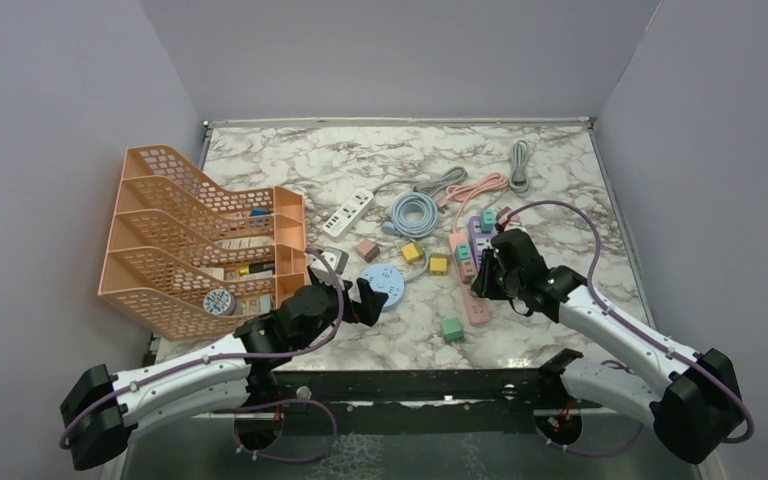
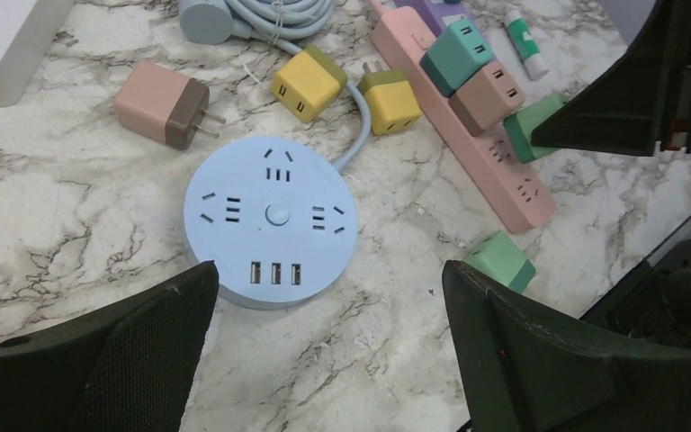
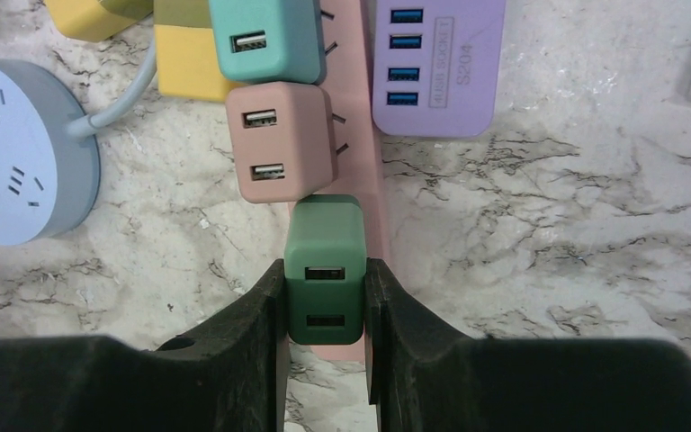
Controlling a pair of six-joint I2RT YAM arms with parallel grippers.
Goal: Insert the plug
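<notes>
Green plug [image 3: 326,256] clamped in right gripper [image 3: 326,274], at near end of pink strip [image 3: 360,171], right of tabletop centre; prongs hidden. Likely best: keep it square to the slots and press straight. Left gripper [image 2: 328,270] spread, empty, above round socket [image 2: 274,243]. Marble tabletop [image 1: 360,150], probably slick; grey walls [image 1: 380,60] on three sides.

Left claw [image 2: 328,279] spread wide; right claw [image 3: 326,288] pinched nearly closed.
</notes>
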